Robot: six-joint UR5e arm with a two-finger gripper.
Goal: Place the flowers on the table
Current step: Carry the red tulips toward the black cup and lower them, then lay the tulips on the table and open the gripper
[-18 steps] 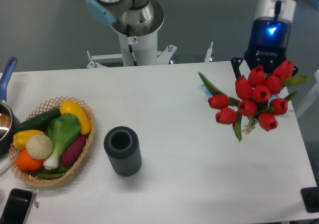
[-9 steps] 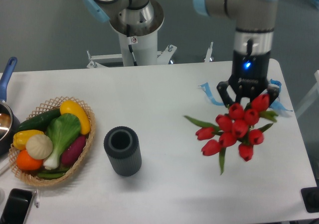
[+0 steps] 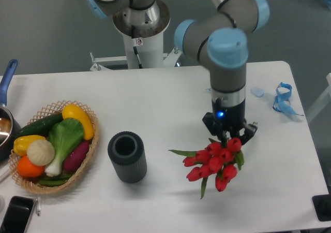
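Red flowers (image 3: pixel 214 162) hiding gripper (image 3: pixel 228 137) fingertips, stems unseen

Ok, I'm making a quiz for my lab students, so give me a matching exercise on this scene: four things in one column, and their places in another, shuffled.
Things:
1. flowers
2. grey cylinder
3. blue ribbon
4. basket

Places:
A. far right of the table, near the back edge
B. left side, filled with vegetables
C. held in the gripper, right of centre
D. standing upright between the basket and the flowers

Pairs: 1-C, 2-D, 3-A, 4-B
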